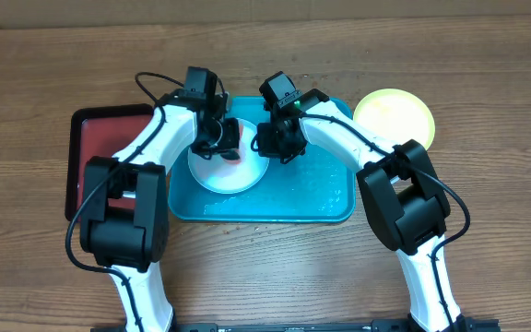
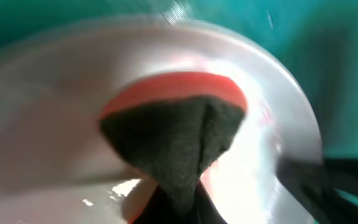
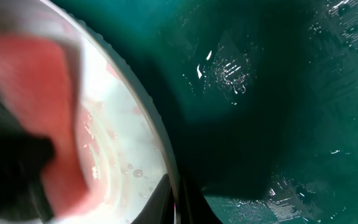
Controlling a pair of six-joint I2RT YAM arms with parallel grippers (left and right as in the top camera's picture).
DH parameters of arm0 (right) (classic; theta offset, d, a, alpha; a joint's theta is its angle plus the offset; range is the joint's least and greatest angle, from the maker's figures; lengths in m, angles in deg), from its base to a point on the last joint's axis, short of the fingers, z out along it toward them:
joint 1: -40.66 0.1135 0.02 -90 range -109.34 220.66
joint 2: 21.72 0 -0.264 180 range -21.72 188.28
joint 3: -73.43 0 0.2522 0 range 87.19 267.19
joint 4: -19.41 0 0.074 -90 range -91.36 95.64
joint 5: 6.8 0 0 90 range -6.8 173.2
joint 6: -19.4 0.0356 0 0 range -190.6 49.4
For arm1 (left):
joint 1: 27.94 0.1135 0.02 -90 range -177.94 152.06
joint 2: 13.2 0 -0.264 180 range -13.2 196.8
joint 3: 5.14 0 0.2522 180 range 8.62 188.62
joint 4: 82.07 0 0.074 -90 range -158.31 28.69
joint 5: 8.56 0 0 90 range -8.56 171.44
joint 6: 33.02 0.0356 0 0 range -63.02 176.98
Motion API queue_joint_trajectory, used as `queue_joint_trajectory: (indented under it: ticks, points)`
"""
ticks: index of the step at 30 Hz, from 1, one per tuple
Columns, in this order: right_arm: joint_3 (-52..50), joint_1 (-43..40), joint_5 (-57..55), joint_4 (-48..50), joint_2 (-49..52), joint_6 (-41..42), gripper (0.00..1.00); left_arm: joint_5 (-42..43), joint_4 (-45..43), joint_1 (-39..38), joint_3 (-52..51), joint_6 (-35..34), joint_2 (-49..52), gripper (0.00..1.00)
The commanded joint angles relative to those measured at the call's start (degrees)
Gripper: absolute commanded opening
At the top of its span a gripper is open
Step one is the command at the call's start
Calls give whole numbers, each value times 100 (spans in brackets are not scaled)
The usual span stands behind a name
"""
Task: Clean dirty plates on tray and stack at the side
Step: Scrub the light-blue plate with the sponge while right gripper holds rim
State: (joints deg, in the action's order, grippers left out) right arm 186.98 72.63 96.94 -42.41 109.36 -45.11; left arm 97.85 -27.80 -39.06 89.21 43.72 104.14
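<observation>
Wooden worktop (image 1: 487, 240), large teal-blue plastic tray (image 1: 321, 198) at centre. Scrubbing step: the left claw (image 1: 221, 148) pinches a red, dark-faced sponge (image 2: 173, 137) on the round white plastic plate (image 1: 238, 177) in the tray; the right claw (image 1: 273, 146) pinches its rim. Next, we judge, stacking onto the yellow-green plate (image 1: 394, 115) alongside.

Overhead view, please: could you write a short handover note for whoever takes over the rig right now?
Left gripper: shut on sponge, pressed on the white plate.
Right gripper: shut on that plate's rim.
White plate lies on the teal tray; yellow-green plate sits on the table beside it.
Done: yellow-green plate off the tray.
Left: finish scrubbing white plate, stack it. No third plate visible.
</observation>
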Motion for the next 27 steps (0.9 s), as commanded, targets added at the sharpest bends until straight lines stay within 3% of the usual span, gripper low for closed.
queue_joint_trajectory:
  ticks: [1, 10, 12, 14, 18, 23, 27]
  points:
    - [-278, -31, -466, -170, 490, -4, 5, 262, 271, -59, -37, 291, 68, 4]
    - [-275, -31, -466, -173, 490, -20, 4, -2671, 1473, -7, -48, 264, 68, 4]
    - [-278, -31, -466, -173, 490, -20, 4, -3346, 1473, -4, -46, 50, 68, 4]
    - [-278, -31, -466, -175, 490, -20, 4, -3515, 1429, -4, 4, -278, 68, 4]
    - [-278, -31, -466, -177, 490, -17, 4, -2800, 964, -4, 153, -439, 68, 4]
    - [-275, -31, -466, -195, 490, -20, 4, -678, 103, -4, 160, -485, 68, 4]
    - [-278, -31, -468, -179, 490, -20, 4, 468, -184, -87, 160, -619, 68, 4]
